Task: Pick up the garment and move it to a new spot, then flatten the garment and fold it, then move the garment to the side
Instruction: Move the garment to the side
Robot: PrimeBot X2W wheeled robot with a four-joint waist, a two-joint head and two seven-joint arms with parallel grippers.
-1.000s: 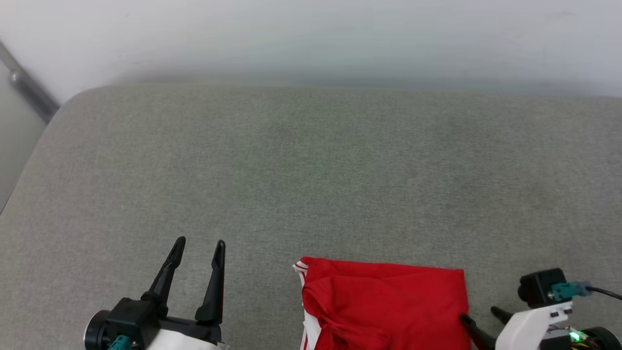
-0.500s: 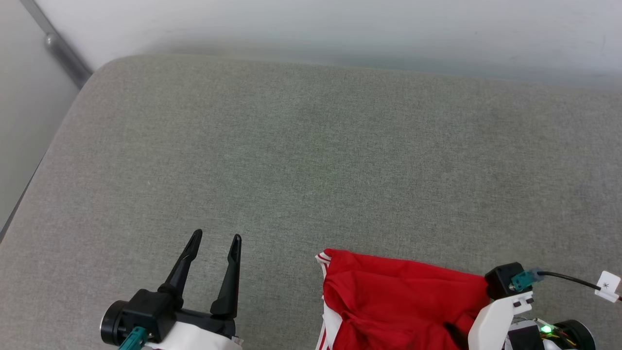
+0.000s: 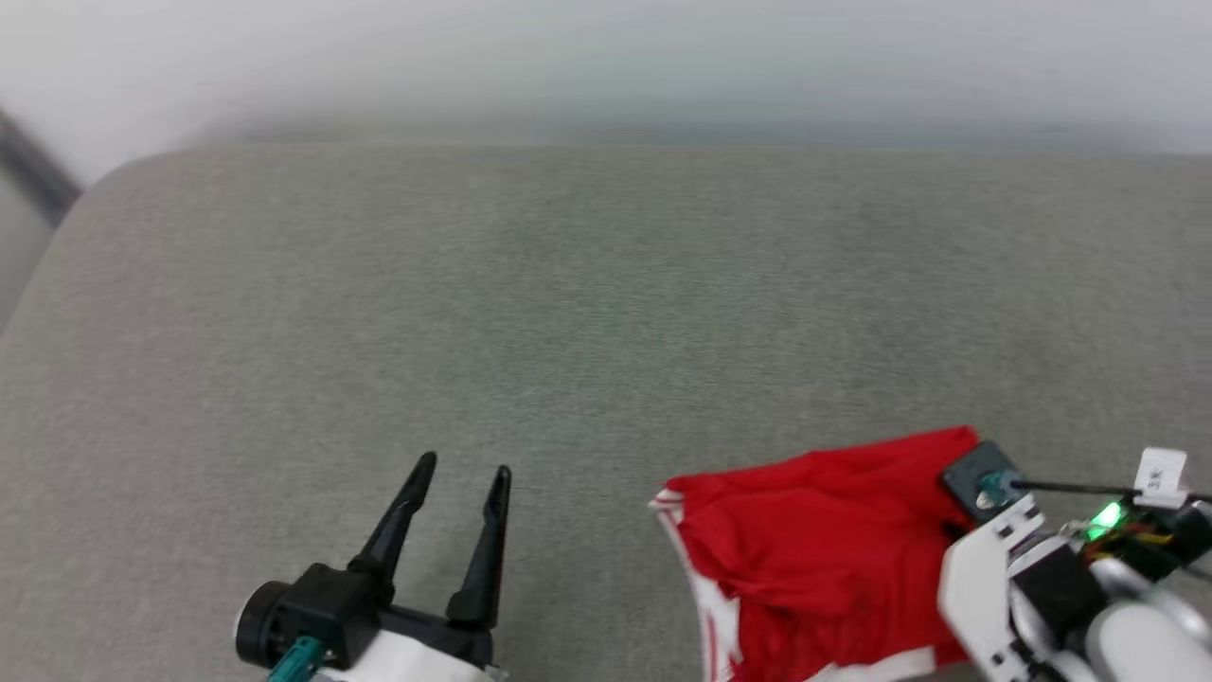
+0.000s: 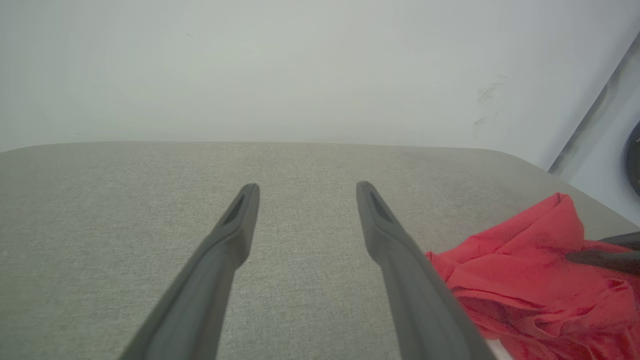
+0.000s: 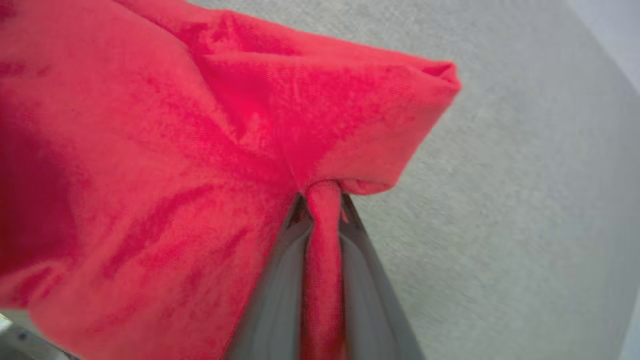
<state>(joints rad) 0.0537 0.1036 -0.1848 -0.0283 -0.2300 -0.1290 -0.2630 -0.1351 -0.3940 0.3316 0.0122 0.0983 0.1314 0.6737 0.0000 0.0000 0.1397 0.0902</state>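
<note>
Obs.: right gripper (image 5: 322, 192) clenched, its 2 dark fingers pinching a fold of the red jersey-style garment with red-white striped trim (image 3: 824, 559). The garment lies bunched at the near right of the grey-green woven fabric surface (image 3: 568, 284). The left gripper (image 3: 465, 466) has its fingers spread, grasps nothing, and is apart from the garment.

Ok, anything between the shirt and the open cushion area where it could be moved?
Nothing visible. The right gripper is shut on a fold of the garment, and the grey cushion beyond it lies bare. The left gripper, open, hovers apart on the garment's left.
</note>
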